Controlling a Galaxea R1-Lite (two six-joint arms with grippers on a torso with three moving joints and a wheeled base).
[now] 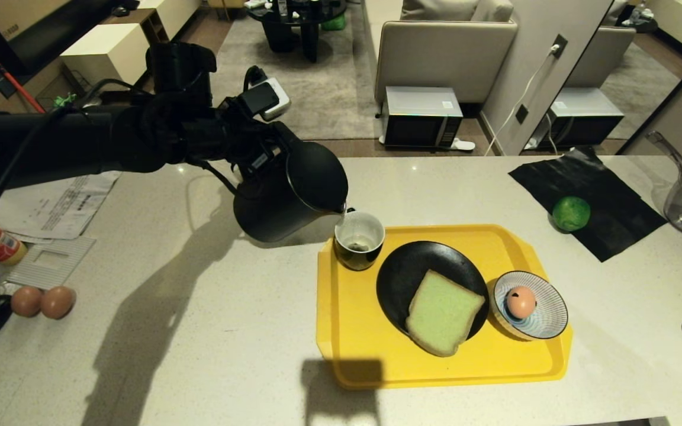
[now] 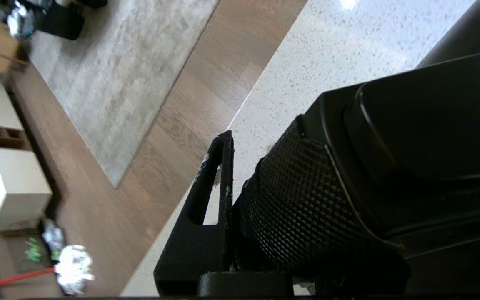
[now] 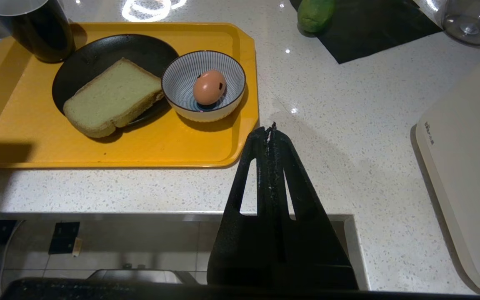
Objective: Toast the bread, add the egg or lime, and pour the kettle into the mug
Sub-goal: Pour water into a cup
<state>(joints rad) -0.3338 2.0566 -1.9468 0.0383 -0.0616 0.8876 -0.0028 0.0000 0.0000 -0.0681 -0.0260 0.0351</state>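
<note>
Bread (image 1: pixel 443 312) plated, egg (image 1: pixel 520 301) bowled; left end effector (image 2: pixel 240 216) clamped on kettle (image 1: pixel 293 192) handle, tilted over mug (image 1: pixel 359 239); right end effector (image 3: pixel 270 137) closed, empty.

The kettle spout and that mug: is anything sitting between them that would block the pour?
Nothing visible does. The left claw holds the kettle tilted, its spout right at the rim of the mug, which stands open on the tray. The plate and bread lie beside the mug.
</note>
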